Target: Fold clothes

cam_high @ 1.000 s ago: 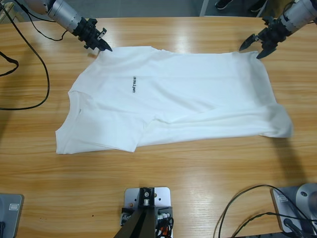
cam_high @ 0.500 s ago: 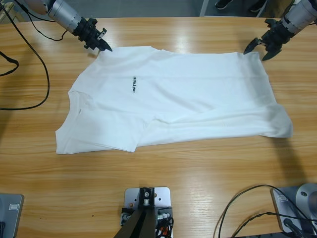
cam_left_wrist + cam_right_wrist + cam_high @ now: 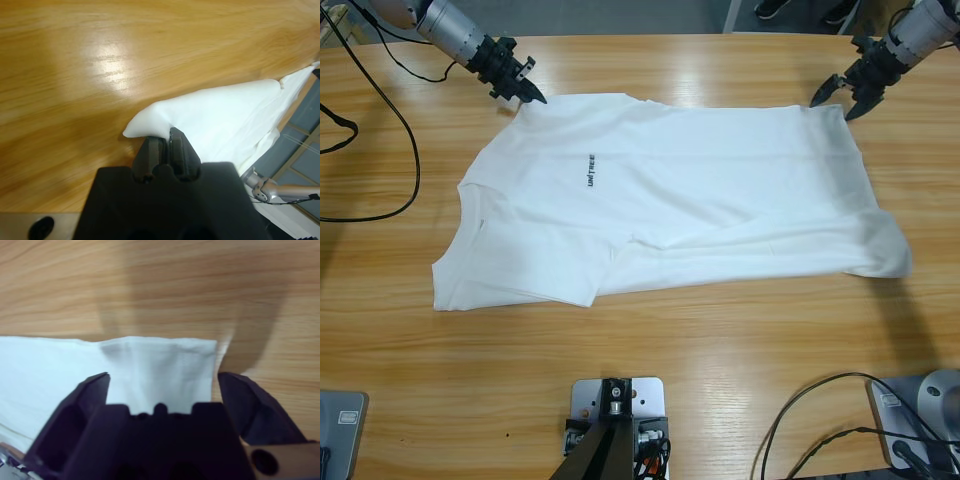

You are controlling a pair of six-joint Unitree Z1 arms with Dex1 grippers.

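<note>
T-shirt [image 3: 670,205] lies spread flat on the wooden table [image 3: 670,340], neck toward the left side of the high view, hem toward the right, small dark lettering [image 3: 591,170] on the chest. One sleeve is folded in at the near left, and a crease runs along the lower edge.

My left gripper [image 3: 165,142] sits at the far left corner of the shirt, jaws pressed together on a tip of the white cloth; in the high view it is at the upper left [image 3: 525,90], touching the shirt's sleeve corner.

My right gripper [image 3: 162,385] is at the far hem corner, jaws spread wide, with the cloth corner lying between them and not pinched; in the high view it is at the upper right [image 3: 835,100]. Black cables [image 3: 380,110] trail on the table at the left.
</note>
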